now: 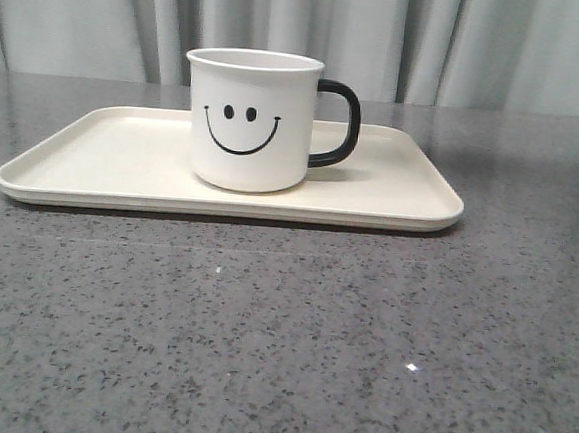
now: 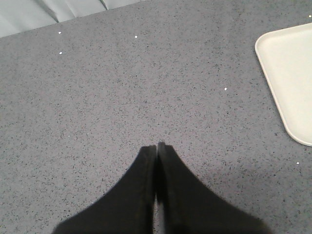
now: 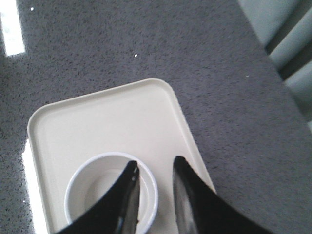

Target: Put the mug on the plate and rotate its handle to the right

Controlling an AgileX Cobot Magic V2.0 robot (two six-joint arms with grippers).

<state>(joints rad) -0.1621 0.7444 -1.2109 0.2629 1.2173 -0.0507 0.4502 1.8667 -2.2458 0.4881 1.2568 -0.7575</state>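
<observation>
The white mug (image 1: 252,123) with its black smiley face stands upright on the cream plate (image 1: 103,162), about at the plate's middle. Its black handle (image 1: 342,125) points to the right. Neither gripper shows in the front view. In the right wrist view my right gripper (image 3: 155,164) is open above the mug (image 3: 85,168), one finger over the mug's mouth and the other outside its rim, holding nothing. The handle is hidden there. My left gripper (image 2: 157,145) is shut and empty over bare table, with a corner of the plate (image 2: 292,73) off to one side.
The plate lies on a grey speckled tabletop (image 1: 278,356). Pale curtains (image 1: 484,41) hang behind the table's far edge.
</observation>
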